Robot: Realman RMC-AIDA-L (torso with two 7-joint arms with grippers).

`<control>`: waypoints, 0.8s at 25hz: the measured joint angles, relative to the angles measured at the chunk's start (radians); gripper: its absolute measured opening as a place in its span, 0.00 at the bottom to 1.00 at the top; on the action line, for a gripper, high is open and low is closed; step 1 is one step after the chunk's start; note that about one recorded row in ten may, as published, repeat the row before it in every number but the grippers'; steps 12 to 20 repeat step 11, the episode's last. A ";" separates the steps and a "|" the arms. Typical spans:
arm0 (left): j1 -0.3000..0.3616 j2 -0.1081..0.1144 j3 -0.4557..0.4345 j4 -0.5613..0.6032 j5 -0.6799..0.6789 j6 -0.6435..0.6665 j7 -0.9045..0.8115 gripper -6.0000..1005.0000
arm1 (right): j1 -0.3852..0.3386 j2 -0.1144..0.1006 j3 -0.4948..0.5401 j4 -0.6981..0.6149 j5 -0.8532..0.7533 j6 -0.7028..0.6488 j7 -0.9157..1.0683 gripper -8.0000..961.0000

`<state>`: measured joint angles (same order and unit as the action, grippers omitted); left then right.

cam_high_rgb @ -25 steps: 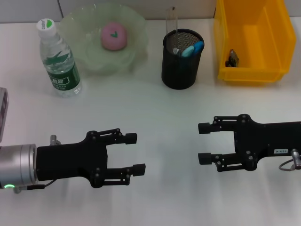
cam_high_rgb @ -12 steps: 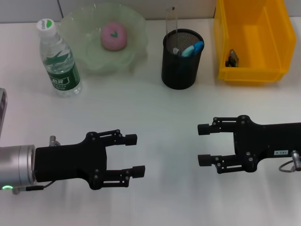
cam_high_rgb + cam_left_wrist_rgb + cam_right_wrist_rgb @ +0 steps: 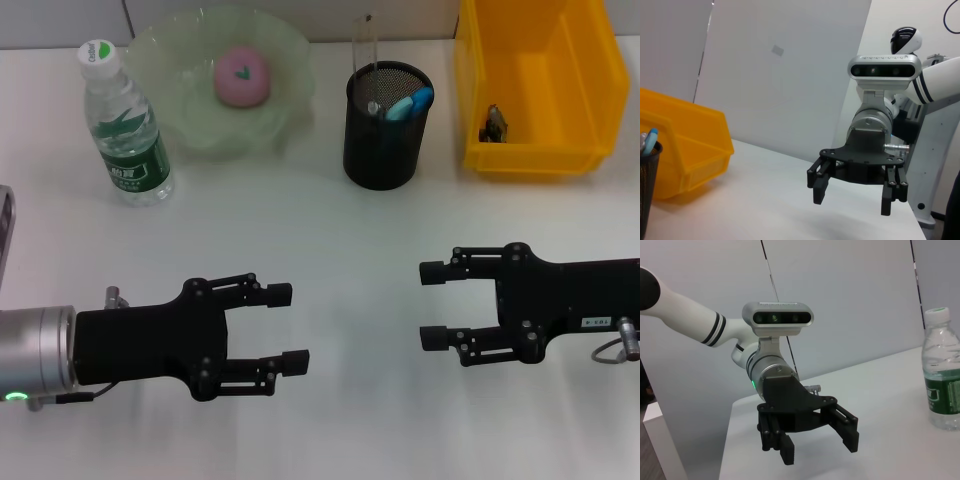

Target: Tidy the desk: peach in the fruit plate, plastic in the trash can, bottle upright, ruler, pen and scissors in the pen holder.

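Our left gripper (image 3: pixel 287 326) hangs low over the bare desk with its jaws spread and nothing between them; our right gripper (image 3: pixel 433 305) faces it across an empty gap, likewise released and empty-handed. We read this as a parked pose, since everything the task names sits well beyond both sets of fingers. The peach (image 3: pixel 242 78) lies in the fruit plate (image 3: pixel 175 60), far ahead of the left gripper; the bottle (image 3: pixel 123 125) stands upright just beside that plate, cap up. The pen holder (image 3: pixel 387 125), ahead and between the two grippers, carries the ruler (image 3: pixel 363 42) and a blue-handled item poking above its rim; we cannot tell pen from scissors there. The trash can (image 3: pixel 536 85), ahead of the right gripper, holds a small dark scrap (image 3: pixel 494 124), likely the plastic; the tidying looks finished.
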<state>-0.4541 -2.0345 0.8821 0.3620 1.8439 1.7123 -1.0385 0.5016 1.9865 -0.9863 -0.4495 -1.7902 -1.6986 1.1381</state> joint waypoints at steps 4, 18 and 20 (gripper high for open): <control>-0.003 -0.001 0.001 0.000 0.000 -0.004 0.001 0.78 | 0.001 0.000 0.000 0.000 0.000 0.000 0.000 0.77; -0.006 -0.001 0.002 0.000 0.000 -0.005 0.000 0.78 | 0.008 0.000 -0.001 0.001 0.000 0.001 0.000 0.77; -0.006 -0.001 0.002 0.000 0.000 -0.005 0.000 0.78 | 0.008 0.000 -0.001 0.001 0.000 0.001 0.000 0.77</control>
